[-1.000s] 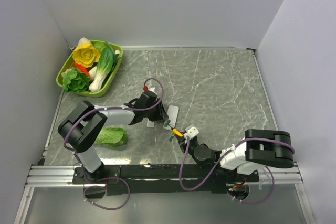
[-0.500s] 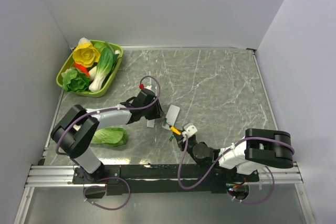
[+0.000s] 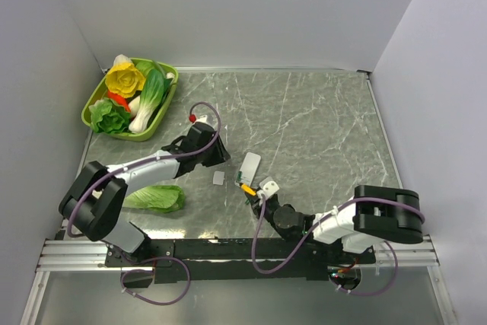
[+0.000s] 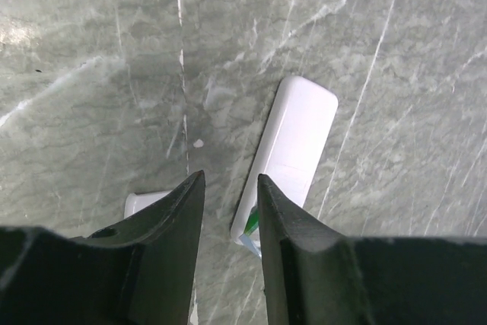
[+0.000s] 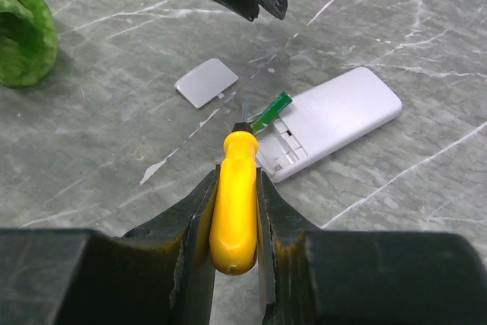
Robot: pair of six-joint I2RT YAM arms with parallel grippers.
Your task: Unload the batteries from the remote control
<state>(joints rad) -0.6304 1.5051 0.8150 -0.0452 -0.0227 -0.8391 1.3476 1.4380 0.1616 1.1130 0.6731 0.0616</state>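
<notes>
Right tool (image 5: 234, 180), clamped on the screwdriver (image 5: 234, 215), addresses the remote control (image 5: 335, 123) compartment. Lever the battery (image 5: 272, 109), apparently tilted up, gently outward. Left tool (image 4: 228, 180), jaws apart and empty, hovers beside the remote control.

On the left wrist camera my left end effector (image 4: 230, 188) blocks the remote control's (image 4: 297, 142) near end and most of the cover piece (image 4: 144, 202) beside the remote. On the right wrist, the screwdriver's (image 5: 236, 203) shaft shows beyond its handle, and I can't count the batteries (image 5: 272, 109) in the remote.
</notes>
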